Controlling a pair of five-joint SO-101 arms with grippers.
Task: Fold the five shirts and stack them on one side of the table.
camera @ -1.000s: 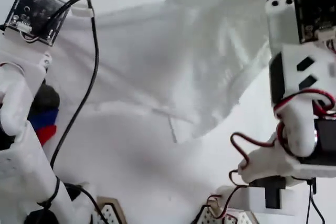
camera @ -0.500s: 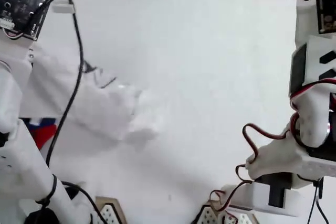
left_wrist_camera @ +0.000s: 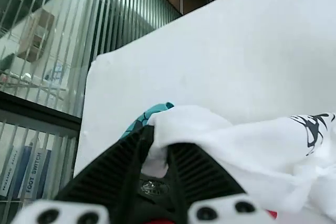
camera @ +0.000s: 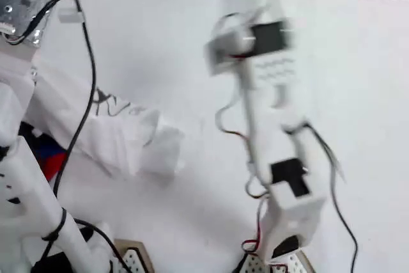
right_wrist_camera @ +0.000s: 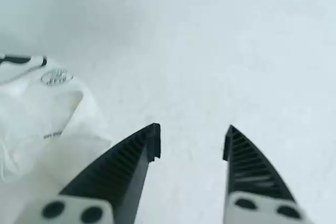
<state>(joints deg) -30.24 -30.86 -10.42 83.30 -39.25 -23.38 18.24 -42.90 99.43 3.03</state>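
Clamping one white shirt [left_wrist_camera: 247,140] is the left claw [left_wrist_camera: 159,142]; the right claw [right_wrist_camera: 192,129] gapes.

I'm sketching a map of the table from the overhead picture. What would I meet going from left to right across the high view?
First the left arm, then the white shirt bunched on the table, then the right arm, then bare table out to the right edge.
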